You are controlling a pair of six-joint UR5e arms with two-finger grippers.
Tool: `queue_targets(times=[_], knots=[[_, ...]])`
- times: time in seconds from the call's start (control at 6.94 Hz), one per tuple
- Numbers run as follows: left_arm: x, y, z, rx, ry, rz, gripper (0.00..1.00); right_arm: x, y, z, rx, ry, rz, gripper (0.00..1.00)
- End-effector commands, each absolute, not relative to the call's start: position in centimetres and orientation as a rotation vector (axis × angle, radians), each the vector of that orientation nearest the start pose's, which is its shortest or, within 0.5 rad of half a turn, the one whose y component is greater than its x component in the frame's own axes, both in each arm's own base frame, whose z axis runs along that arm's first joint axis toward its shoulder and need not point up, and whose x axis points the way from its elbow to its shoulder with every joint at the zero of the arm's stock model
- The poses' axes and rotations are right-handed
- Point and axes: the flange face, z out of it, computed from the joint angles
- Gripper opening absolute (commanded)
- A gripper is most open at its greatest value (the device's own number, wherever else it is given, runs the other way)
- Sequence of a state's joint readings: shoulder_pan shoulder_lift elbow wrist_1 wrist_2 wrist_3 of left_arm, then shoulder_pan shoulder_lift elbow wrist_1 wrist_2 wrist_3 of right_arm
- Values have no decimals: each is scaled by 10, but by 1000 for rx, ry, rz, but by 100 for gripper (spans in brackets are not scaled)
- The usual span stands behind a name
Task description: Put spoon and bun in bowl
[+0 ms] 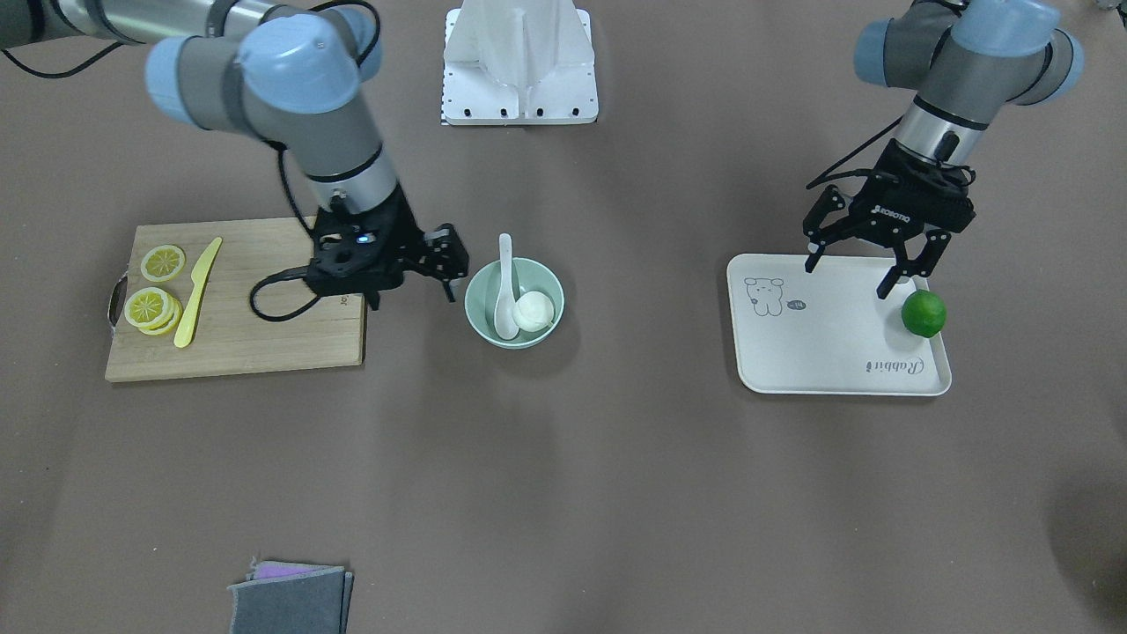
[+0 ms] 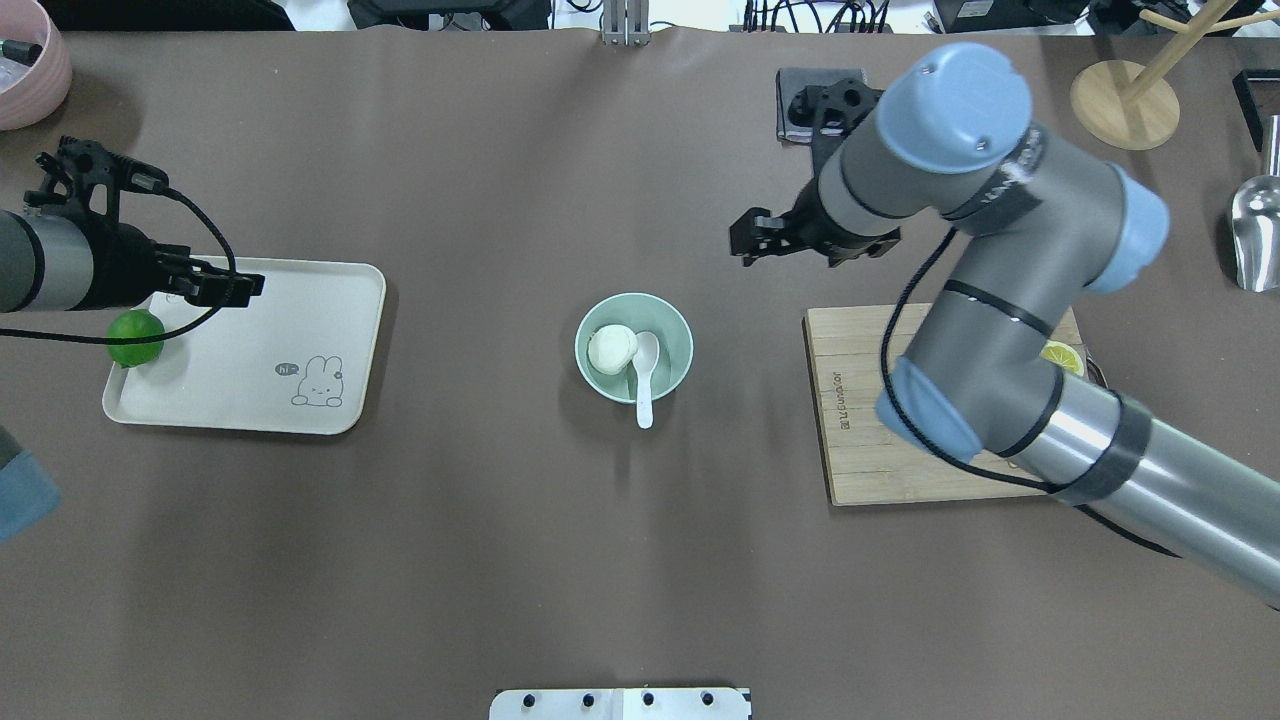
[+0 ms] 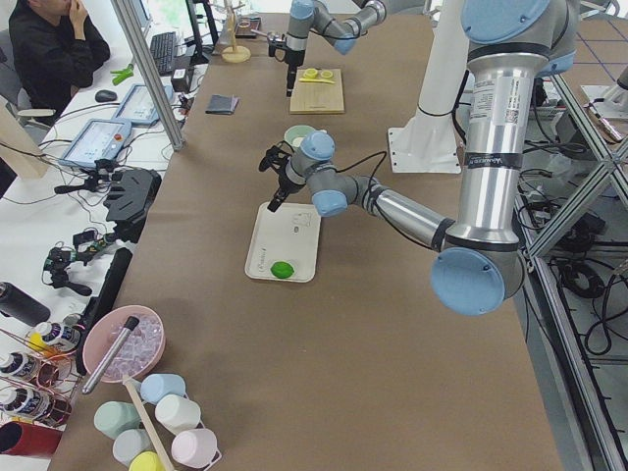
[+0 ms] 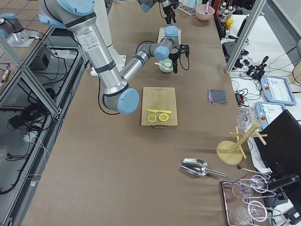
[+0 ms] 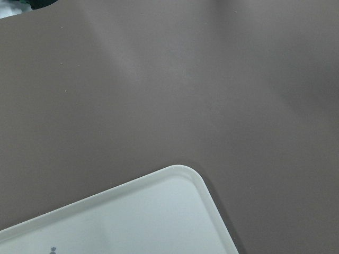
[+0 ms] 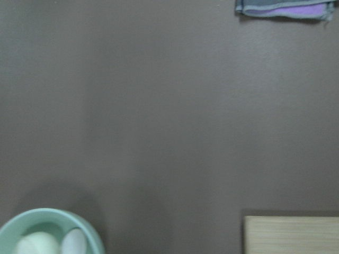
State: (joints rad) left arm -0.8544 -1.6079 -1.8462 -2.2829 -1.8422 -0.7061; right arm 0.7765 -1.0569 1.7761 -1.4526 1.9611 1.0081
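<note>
Spoon [image 1: 505,291] and bun [image 1: 534,311] lay together in the bowl [image 1: 475,321] at mid-tabletop; the right gripper [image 1: 451,264], jaws apparently apart, was already clear of the protruding handle, while the left gripper [image 1: 848,277] hung with jaws apart and empty above the tray [image 1: 828,352].

— What stands around the table [image 2: 500,560]?
— It's brown-covered and evenly lit. Along one long side is a white desk [image 3: 25,226] behind aluminium posts [image 3: 147,74]. Along the opposite side is tiled floor [image 3: 579,422] strewn with cables [image 4: 21,117].
</note>
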Motion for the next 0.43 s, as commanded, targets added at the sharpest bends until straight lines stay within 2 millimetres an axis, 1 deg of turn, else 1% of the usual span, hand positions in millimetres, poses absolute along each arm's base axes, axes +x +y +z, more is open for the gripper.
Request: queue_targets(times=[0.0,0.14,0.29], knots=[[215,-462,485,549,777,79,98,-289,-538,369,239,-729,77,100],[151,-453,497,533,799,96,98,-238,-551,398,233,-688,157,100],[59,-458,512,537,844,157,98,-169,-561,421,261,-660,111,100]])
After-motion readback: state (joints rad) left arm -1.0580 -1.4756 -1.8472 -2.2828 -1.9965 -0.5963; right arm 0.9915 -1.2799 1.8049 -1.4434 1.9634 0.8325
